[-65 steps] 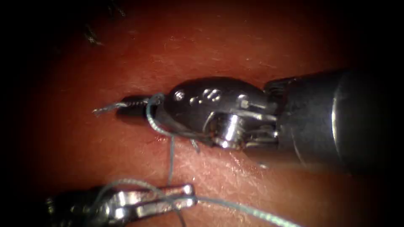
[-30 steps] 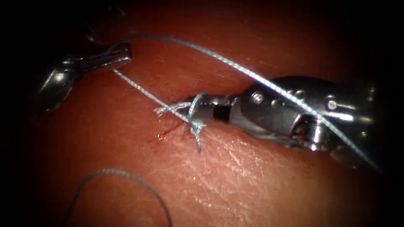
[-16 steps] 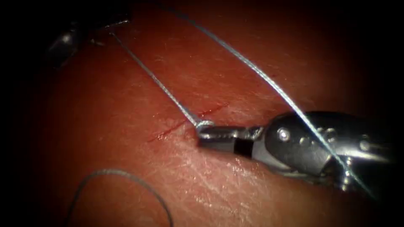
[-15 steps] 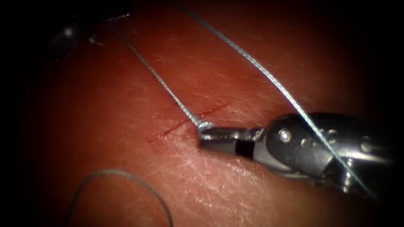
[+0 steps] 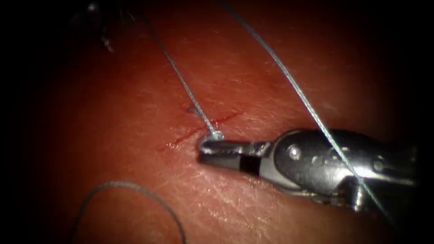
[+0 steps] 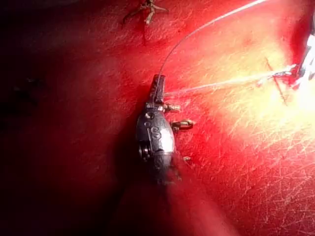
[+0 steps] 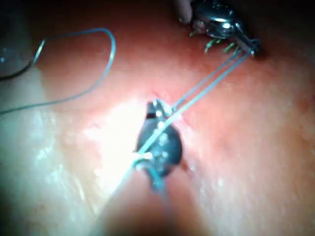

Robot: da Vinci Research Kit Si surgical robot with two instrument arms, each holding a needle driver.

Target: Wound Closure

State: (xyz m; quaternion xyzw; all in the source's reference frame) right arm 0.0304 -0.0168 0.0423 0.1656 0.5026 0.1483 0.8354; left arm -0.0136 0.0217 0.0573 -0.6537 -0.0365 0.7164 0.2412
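Thread [image 5: 181, 81] runs tight from the knot [image 5: 216, 134] at the cut [image 5: 199, 131] in the tissue [image 5: 253, 212] up to the far left, where the left claw [image 6: 158, 88] is clamped on it, and the right claw [image 5: 209, 149] is squeezed shut on the short end just right of the cut, with another strand lying across its body. Thin and soft, the thread looks light and slippery, so I think it is best held close to the knot and pulled gently so it does not snap or cut the soft tissue. A curved needle on the thread and an S-like mark on the left claw can be made out.
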